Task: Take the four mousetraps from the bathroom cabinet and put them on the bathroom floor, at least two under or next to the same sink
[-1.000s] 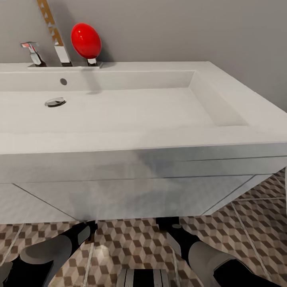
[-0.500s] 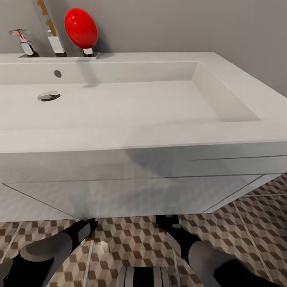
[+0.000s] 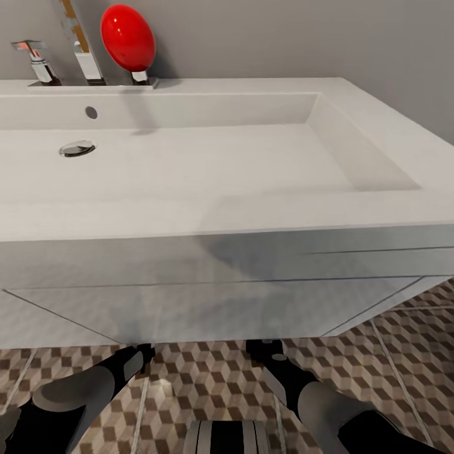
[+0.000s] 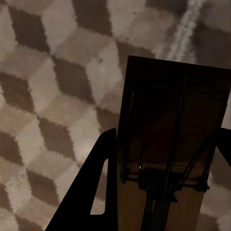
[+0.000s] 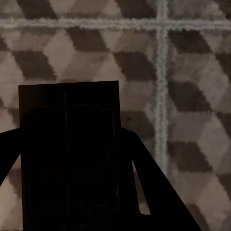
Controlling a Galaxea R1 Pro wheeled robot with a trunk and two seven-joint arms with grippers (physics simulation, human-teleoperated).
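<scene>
- The bathroom sink (image 3: 208,170) looks like smooth white ceramic with a matt sheen.
- The tap (image 3: 34,60) is polished chrome metal.
- The red knob (image 3: 128,38) is glossy.
- The bathroom floor (image 3: 208,378) is matt printed tile.
- A mousetrap (image 4: 173,159) is tan wood with dark wire.

The bathroom sink (image 3: 189,164) is white with a chrome tap (image 3: 34,60); a glossy red egg-shaped object (image 3: 128,38) stands against a grey wall (image 3: 302,34). The bathroom floor (image 3: 208,378) shows brown, beige and grey cubes with pale grout.
</scene>
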